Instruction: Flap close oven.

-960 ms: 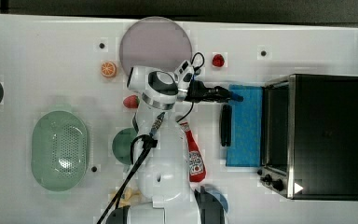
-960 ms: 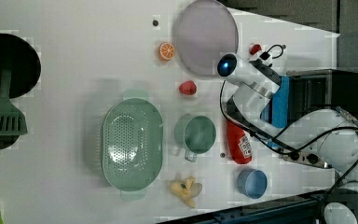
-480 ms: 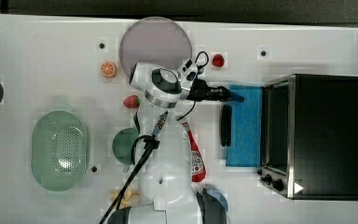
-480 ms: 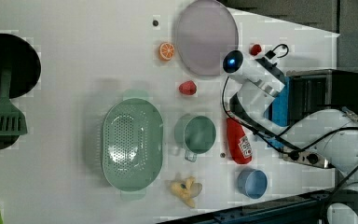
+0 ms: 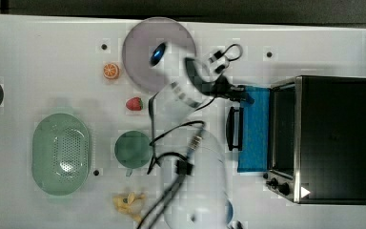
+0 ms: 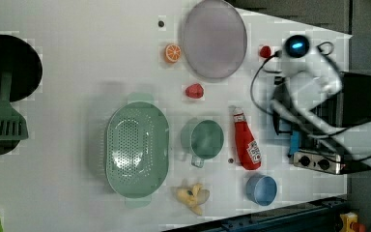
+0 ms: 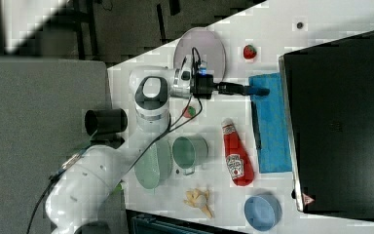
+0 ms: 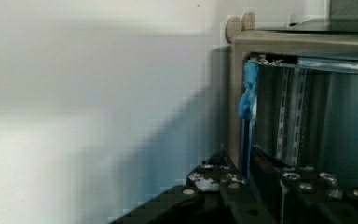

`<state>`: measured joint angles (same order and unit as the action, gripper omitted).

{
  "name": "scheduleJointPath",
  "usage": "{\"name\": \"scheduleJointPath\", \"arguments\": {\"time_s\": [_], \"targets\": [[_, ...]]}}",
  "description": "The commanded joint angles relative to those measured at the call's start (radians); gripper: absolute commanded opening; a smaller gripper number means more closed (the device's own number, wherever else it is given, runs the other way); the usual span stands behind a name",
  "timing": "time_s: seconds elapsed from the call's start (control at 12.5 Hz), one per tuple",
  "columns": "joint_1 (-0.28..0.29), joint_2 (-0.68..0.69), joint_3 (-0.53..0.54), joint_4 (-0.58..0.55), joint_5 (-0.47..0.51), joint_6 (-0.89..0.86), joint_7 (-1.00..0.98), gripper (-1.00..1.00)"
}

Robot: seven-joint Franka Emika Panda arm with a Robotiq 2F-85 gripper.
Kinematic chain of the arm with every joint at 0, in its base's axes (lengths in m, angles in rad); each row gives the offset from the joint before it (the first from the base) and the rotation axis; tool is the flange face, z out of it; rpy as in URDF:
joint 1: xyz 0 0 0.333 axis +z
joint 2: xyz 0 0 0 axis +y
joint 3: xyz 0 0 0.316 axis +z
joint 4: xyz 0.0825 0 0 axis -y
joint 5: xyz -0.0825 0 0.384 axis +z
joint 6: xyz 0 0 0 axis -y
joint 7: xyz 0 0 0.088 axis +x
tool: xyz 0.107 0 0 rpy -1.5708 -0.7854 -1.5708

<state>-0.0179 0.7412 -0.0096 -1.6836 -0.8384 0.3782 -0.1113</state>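
Observation:
The oven (image 5: pixel 333 138) is a black box with a silver front frame at the top view's right, also seen as the oven (image 7: pixel 341 117). Its blue flap door (image 5: pixel 255 138) is open but tilted partly up off the table, dark bar handle (image 5: pixel 233 128) at its outer edge. My gripper (image 5: pixel 244 97) reaches slanting down to the door's corner, far from the knobs (image 5: pixel 279 183). In the wrist view the gripper (image 8: pixel 251 182) has a finger (image 8: pixel 209 179) on each side of the door's thin blue edge (image 8: pixel 247 135), shut on it.
A red ketchup bottle (image 7: pixel 236 158) lies beside the door handle. A green cup (image 5: pixel 132 149), green colander (image 5: pixel 61 152), grey plate (image 5: pixel 140 43), strawberry (image 5: pixel 134 103), orange slice (image 5: pixel 110 70) and banana (image 5: pixel 126 202) lie on the white table. A blue bowl (image 7: pixel 262 212) sits near the knobs.
The fingers have narrowed onto the door's corner edge. The arm's wrist and upper links have swung toward the oven while the fingertips stayed near the same spot. The door has begun to tilt up.

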Motion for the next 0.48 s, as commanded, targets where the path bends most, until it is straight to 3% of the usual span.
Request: {"name": "scheduleJointPath", "arguments": {"time_s": [0.08, 0.48], "targets": [[-0.119, -0.111, 0.011, -0.016, 0.123, 0.094, -0.268, -0.63], [-0.272, -0.175, 0.011, -0.010, 0.396, 0.186, -0.612, -0.63]]}}
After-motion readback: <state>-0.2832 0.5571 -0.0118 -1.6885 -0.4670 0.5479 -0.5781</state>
